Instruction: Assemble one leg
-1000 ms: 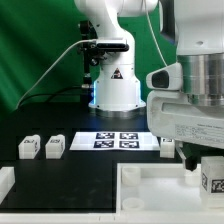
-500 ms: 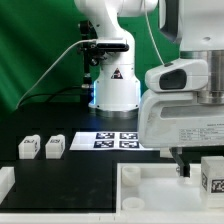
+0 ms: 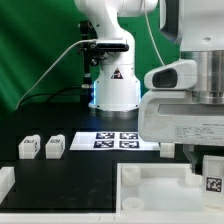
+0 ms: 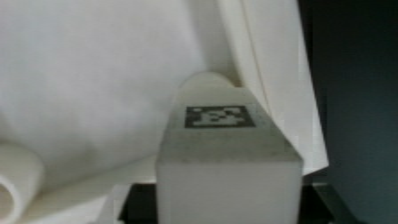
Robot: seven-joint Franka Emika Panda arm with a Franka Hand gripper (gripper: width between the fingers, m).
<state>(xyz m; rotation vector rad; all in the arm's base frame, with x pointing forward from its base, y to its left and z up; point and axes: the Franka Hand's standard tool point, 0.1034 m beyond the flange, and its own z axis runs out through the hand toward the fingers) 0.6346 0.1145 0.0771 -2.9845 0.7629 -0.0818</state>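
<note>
My hand (image 3: 210,175) grips a leg (image 4: 226,150) over the tray panel (image 3: 150,190); 3 spare legs (image 3: 42,147) sit w/ marker board (image 3: 115,140) on worktop (image 3: 80,185).

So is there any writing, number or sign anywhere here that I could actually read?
No readable words or numbers.
Robot base: a black triangular warning sign, its symbol too small to read.
Marker board: black-and-white square patterns, not text.
The leg in the fingers: one square pattern tag, not text.
Three legs on the table: dark tags, too small to read.
</note>
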